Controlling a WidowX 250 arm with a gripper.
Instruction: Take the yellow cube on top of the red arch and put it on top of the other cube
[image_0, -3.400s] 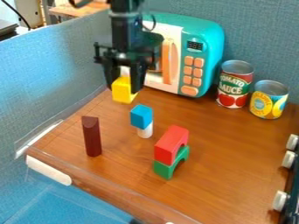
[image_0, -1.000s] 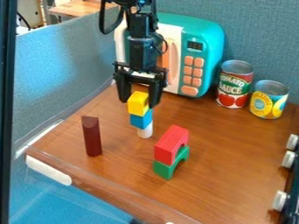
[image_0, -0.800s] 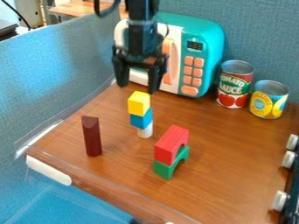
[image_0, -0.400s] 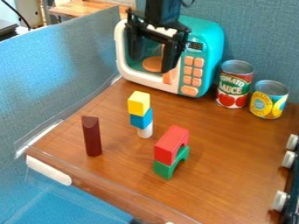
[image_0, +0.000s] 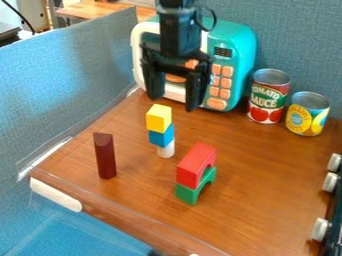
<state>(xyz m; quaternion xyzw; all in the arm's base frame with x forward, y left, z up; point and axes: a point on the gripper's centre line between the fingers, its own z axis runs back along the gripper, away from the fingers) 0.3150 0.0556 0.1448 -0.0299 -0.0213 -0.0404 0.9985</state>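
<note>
The gripper (image_0: 173, 103) hangs open above and slightly right of the stack, in front of the toy microwave, with nothing between its fingers. The yellow cube (image_0: 158, 118) rests on the blue cube (image_0: 161, 136), which stands on a white cylinder (image_0: 166, 149). Nearer the front, the red arch (image_0: 196, 164) lies on top of the green arch (image_0: 196, 187), and its top is bare.
A dark red upright block (image_0: 105, 156) stands at the left of the wooden surface (image_0: 267, 175). The teal toy microwave (image_0: 230, 55) is at the back, with a tomato sauce can (image_0: 268, 96) and a yellow-labelled can (image_0: 307, 114) to its right. Stove knobs line the right edge.
The yellow cube was carried right onto the blue cube and let go. Freed of it, the gripper rose and swung back toward the microwave, then came down a little.
</note>
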